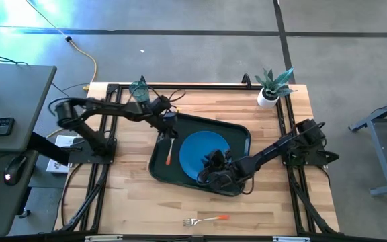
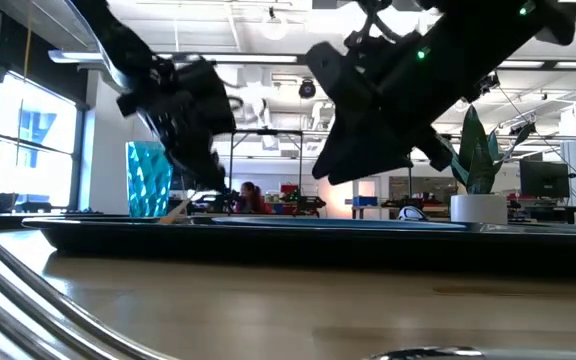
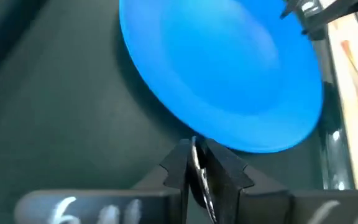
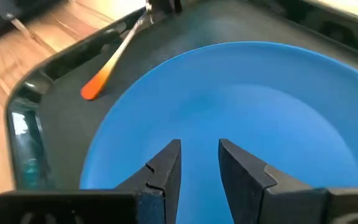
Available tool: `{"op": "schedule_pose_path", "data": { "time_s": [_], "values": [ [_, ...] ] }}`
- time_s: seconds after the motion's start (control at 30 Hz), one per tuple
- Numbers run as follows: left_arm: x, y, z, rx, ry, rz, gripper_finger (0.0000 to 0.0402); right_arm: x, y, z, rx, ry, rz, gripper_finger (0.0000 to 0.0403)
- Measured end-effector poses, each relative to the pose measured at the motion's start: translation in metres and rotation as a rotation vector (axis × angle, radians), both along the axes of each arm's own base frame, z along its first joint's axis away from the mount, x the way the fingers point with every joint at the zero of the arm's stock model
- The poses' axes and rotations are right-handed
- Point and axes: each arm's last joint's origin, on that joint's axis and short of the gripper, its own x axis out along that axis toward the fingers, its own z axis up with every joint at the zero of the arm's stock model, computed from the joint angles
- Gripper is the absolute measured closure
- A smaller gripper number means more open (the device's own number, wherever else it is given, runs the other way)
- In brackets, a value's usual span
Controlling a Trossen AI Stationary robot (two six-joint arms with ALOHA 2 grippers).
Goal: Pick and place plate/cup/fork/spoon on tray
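Spoon (image 1: 168, 153) first: it sits left of centre in the high view, over the bare strip of the tray (image 1: 242, 136) between the tray's left rim and the left edge of the blue plate (image 1: 192, 151). Its long axis runs nearly straight down the frame, metal end uppermost and orange handle tip pointing to the lower edge. The left gripper (image 1: 169, 132) has it by the metal end. In the left wrist view the two dark fingers (image 3: 225, 173) stand almost together, with only the thin silver piece pinched between them. Whether the handle tip already touches the tray floor cannot be told, but it is inside the rim, so the release looks like a short drop rather than a carry. The right gripper (image 1: 213, 168) hovers over the lower right part of the plate. Its fingers are parted by a narrow gap and hold nothing. The fork (image 1: 205, 220) lies on bare wood at the bottom centre of the high view, lengthwise left to right, tines left and orange tip right. It lies almost directly below the right gripper in the frame, so that arm is clearly the nearer one. The cup (image 1: 138, 89) stands off the tray at upper left, close behind the left arm.
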Motion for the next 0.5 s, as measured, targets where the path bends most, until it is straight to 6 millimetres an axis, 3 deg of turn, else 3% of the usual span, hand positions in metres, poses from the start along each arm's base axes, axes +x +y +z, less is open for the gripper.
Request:
{"op": "schedule_pose_path", "data": {
  "time_s": [0.17,0.5],
  "values": [
    [0.0,0.01,-0.021,-0.018,0.053,0.02,0.0349,0.0,-0.001,0.0,-0.049,0.023,0.018,0.0304],
    [0.0,0.016,-0.025,0.18,0.117,0.079,0.0278,-0.005,0.011,0.001,-0.155,0.052,0.085,0.0304]
  ]
}}
